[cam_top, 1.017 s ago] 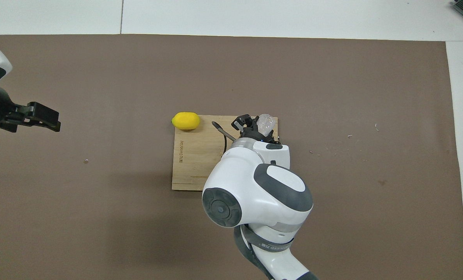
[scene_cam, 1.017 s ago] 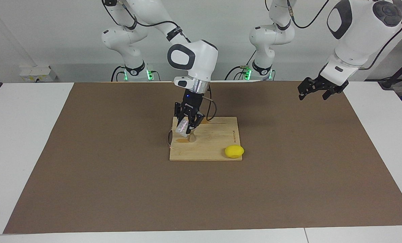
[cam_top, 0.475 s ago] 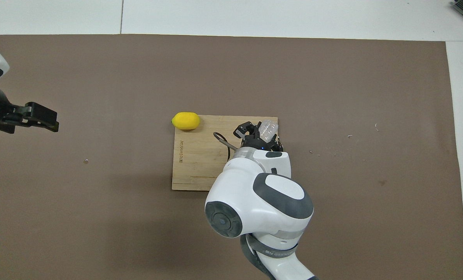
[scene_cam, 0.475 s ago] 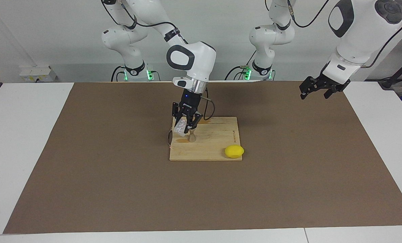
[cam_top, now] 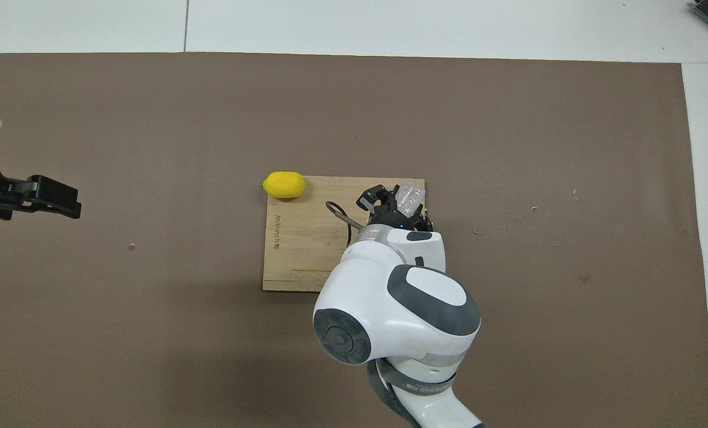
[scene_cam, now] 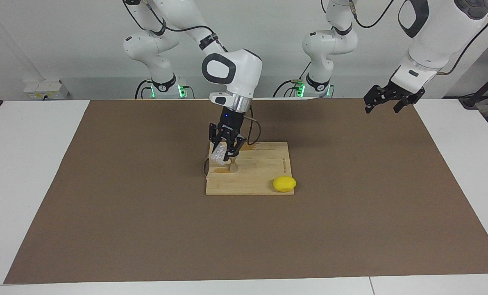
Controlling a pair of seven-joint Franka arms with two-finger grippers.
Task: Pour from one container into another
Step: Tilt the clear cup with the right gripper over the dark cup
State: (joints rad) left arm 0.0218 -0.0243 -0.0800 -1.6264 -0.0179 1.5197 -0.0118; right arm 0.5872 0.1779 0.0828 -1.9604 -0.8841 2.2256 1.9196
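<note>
The right gripper point(scene_cam: 226, 152) is clamping the clear ribbed cup point(scene_cam: 218, 157) between its fingertips, holding it tilted over the wooden cutting board point(scene_cam: 264, 174), at the board's edge toward the right arm's end of the table. The cup is looking see-through and faintly whitish, its ribbed sides catching the light – in the overhead view it is showing as a pale, glassy lump point(cam_top: 409, 193) just past the black fingers. Directly beneath it the metal jigger point(scene_cam: 233, 166) is standing upright on the board, hourglass-shaped with a narrow waist, its upper rim sitting close under the gripper's tips; whether anything is flowing I cannot tell. A line of dark lettering point(cam_top: 277, 232) is running along the board's edge toward the left arm's end, too small to read. A yellow lemon point(scene_cam: 284, 183) is resting at the board's corner farthest from the robots. The left gripper point(scene_cam: 385, 102) is waiting in the air – its jaws standing apart and gripping nothing – over the brown mat point(scene_cam: 145, 229) near the left arm's end.
</note>
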